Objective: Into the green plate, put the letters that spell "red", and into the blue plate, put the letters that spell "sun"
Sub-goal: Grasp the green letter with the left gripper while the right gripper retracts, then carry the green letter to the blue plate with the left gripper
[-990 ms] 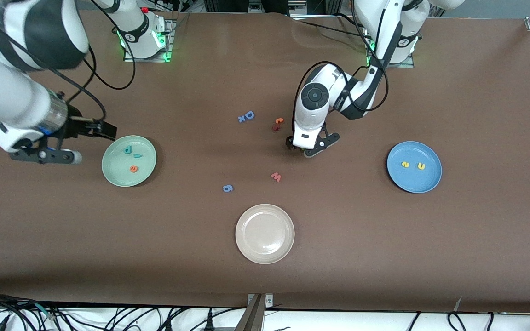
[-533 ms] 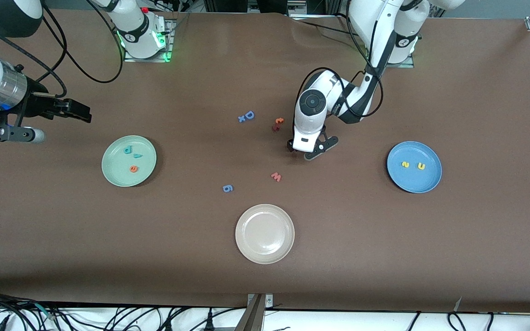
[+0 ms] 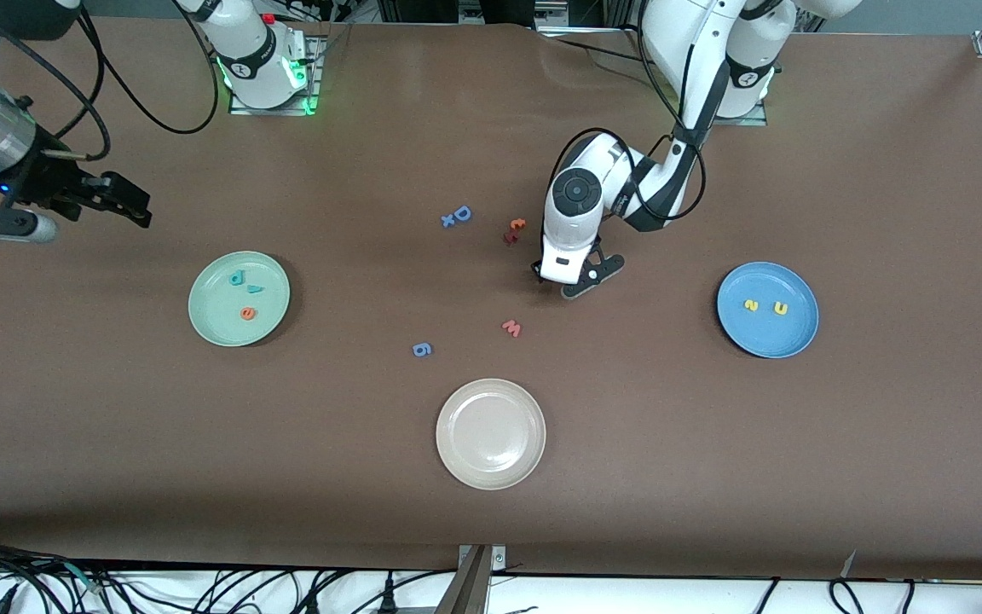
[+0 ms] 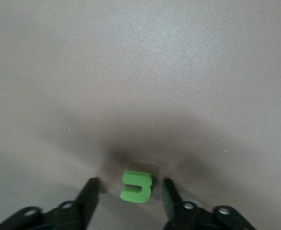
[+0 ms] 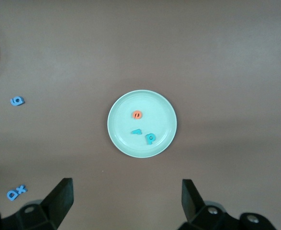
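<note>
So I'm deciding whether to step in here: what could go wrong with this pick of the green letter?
The green letter is tiny and lies flat between the left gripper fingers, with gaps either side; it could squirt out or tilt as they pinch. The orange t and a dark red letter lie close by and could get nudged.

Green plate (image 3: 210, 328): holds teal "d" (image 3: 238, 277), teal "r" (image 3: 255, 288), orange "e" (image 3: 247, 314), all flat. Blue plate (image 3: 789, 339): holds yellow "s" (image 3: 750, 304), yellow "u" (image 3: 780, 309). Green "n" (image 4: 137, 186) lies flat on tabletop.
</note>
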You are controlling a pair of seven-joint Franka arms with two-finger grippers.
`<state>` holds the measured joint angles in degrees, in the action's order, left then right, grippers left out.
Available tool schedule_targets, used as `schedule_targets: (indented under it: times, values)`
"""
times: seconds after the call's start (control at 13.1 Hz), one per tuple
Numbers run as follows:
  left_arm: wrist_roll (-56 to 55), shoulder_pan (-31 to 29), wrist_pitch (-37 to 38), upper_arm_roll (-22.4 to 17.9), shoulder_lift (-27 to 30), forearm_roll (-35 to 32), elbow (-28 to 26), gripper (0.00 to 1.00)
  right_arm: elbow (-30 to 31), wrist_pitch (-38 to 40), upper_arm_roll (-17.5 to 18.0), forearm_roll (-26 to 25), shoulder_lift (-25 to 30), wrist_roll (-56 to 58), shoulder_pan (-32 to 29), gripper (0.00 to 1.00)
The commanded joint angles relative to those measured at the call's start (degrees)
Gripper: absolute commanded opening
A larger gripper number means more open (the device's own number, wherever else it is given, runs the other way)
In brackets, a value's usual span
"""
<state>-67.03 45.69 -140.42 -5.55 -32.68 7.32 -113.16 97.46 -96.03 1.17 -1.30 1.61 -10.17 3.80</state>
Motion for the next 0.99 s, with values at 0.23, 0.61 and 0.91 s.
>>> schedule_targets:
  times: [0.23,0.61,0.91]
  values:
    - [0.31,0.36,0.41,-0.60,-0.54,-5.65,0.22,0.10,0.10,3.13,-3.98,0.86,1.20,5.86,-0.02,1.00]
    - [20.29,-4.45,7.95,-3.49,5.16,-5.56,0.13,0.01,-1.48,3.04,-3.63,0.25,-0.64,5.34,0.59,1.00]
    - [50.17,-12.72,13.07,-8.15,11.84,-5.47,-2.06,0.04,-2.19,3.04,-3.81,0.60,-1.26,5.52,0.42,1.00]
